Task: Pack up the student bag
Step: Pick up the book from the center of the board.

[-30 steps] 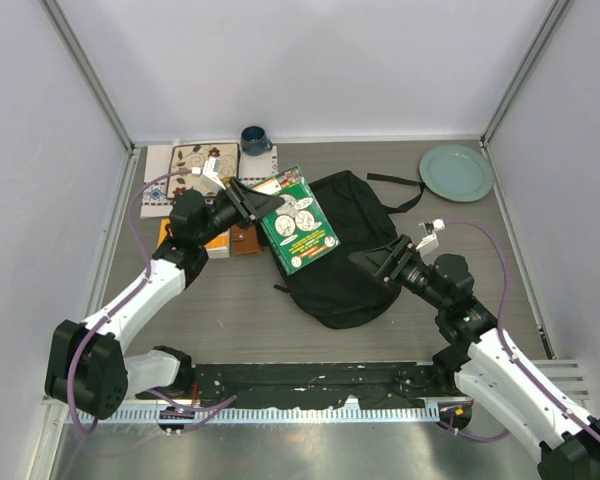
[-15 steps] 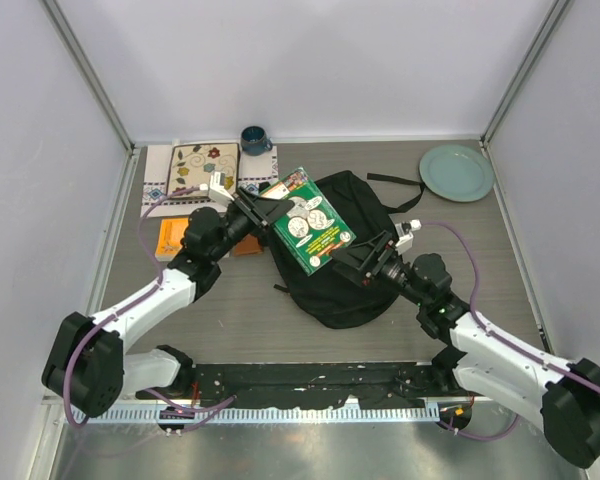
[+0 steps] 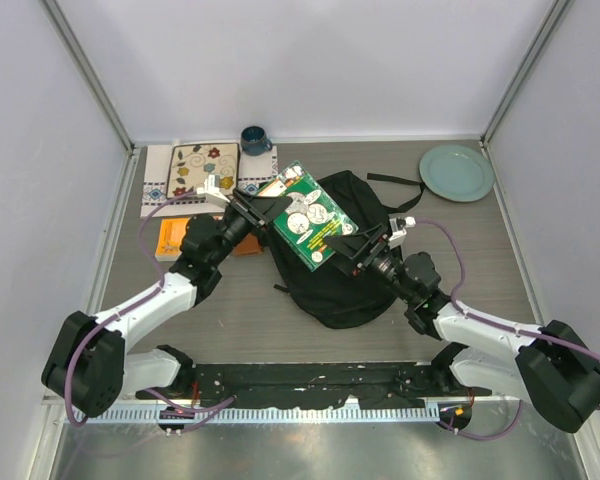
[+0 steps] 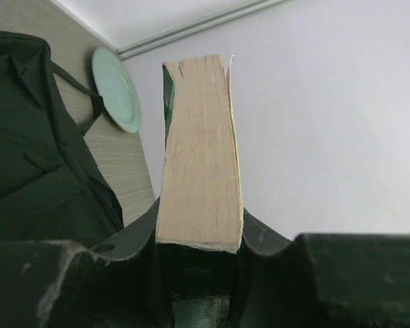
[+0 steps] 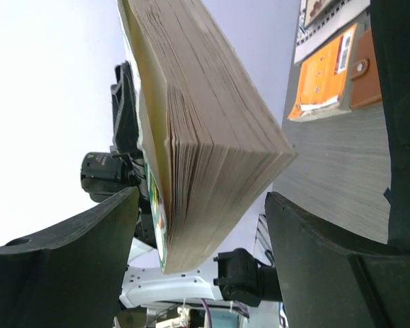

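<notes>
The student bag point(image 3: 345, 285) lies black and slumped in the middle of the table, also in the left wrist view point(image 4: 34, 137). A thick green paperback point(image 3: 310, 225) is held tilted above the bag's left end. My left gripper point(image 3: 258, 208) is shut on its spine end; the cream page edge point(image 4: 201, 157) rises from between those fingers point(image 4: 199, 236). My right gripper point(image 3: 357, 247) is open at the book's lower right corner. In the right wrist view that corner point(image 5: 212, 137) hangs between the two spread fingers point(image 5: 203, 198), with a gap on each side.
A pale green plate point(image 3: 456, 172) sits at the back right, also point(image 4: 116, 89). A dark mug point(image 3: 254, 140) and a patterned notebook point(image 3: 190, 168) are at the back left. An orange book point(image 3: 170, 238) and brown wallet point(image 3: 245, 245) lie left of the bag.
My right gripper has come in leftward to the book and now straddles its corner, jaws slightly wider. The left arm has carried the book a little right, over the bag.
</notes>
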